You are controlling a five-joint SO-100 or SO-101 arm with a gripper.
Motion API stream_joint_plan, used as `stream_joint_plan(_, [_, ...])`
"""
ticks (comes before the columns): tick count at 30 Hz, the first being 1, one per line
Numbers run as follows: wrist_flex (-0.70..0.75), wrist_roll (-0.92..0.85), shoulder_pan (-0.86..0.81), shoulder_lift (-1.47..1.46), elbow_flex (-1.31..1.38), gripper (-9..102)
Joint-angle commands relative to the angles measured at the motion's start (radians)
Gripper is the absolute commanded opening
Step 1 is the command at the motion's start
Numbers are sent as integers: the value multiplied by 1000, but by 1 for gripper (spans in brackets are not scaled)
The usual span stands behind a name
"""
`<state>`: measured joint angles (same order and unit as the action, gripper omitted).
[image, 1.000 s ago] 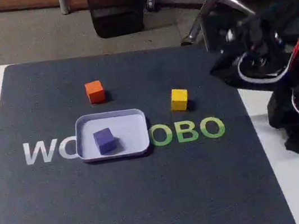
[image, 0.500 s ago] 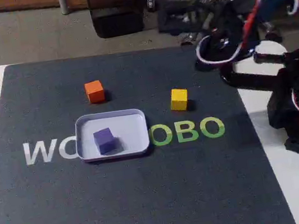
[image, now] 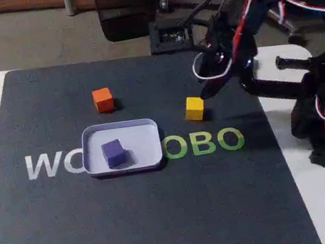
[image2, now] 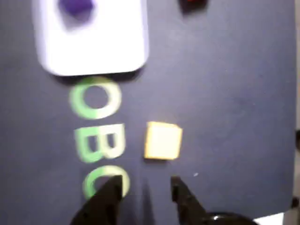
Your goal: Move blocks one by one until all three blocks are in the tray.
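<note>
We see fingers (image2: 143, 187) spread, empty, above dark mat (image: 166, 220) near yellow block (image2: 162, 140). Purple block (image: 113, 152) sits in tray (image: 146, 134). Orange block (image: 102, 99) on mat behind tray.

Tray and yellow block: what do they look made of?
Tray: likely thin plastic or enamelled metal, pale lavender-white, smooth, slightly glossy, judging by its thin rolled rim. Yellow block: probably painted wood or foam, matte, with flat faces, crisp edges and no glare. Neither is certain from the fixed view.
</note>
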<state>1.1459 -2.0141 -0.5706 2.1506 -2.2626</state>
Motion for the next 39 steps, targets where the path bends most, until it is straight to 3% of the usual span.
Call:
stream_joint_plan(1, [-52, -25, -29, -52, 52, 11])
stream_joint_plan(6, [-86, -100, -107, -106, 51, 11])
stream_joint_plan(20, [-86, -199, -117, -109, 14, 15])
stream_joint_plan(27, [-97, -201, -87, 17, -163, 15])
stream_joint_plan(33, [-138, -137, -21, 60, -241, 15])
stream_joint_plan(39, [-233, 51, 41, -149, -129, 16])
